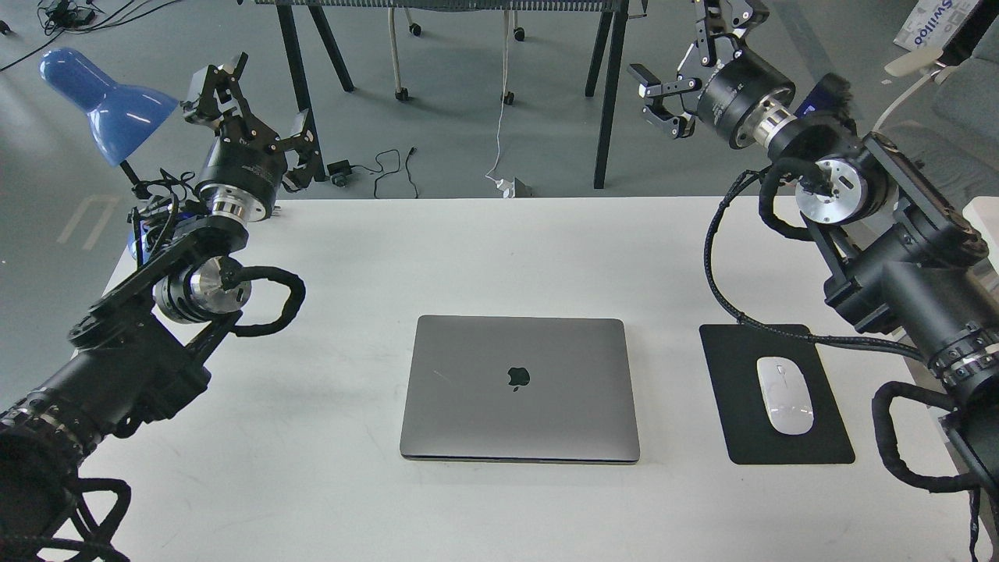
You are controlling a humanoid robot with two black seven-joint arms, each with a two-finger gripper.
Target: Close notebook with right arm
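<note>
The notebook (519, 388) lies shut and flat on the white table (312, 484) at the middle front, its grey lid with the dark apple logo facing up. My right arm (882, 257) rises from the right edge. Its gripper (693, 55) is held high beyond the table's far right edge, far from the notebook, with its fingers spread open and empty. My left gripper (256, 105) is raised at the far left next to the blue lamp, open and empty.
A blue desk lamp (105, 97) stands at the table's far left corner. A black mouse pad (730, 390) with a white mouse (784, 395) lies right of the notebook. Dark table legs (605, 94) and cables lie on the floor beyond. A grey chair (960, 94) stands at the right.
</note>
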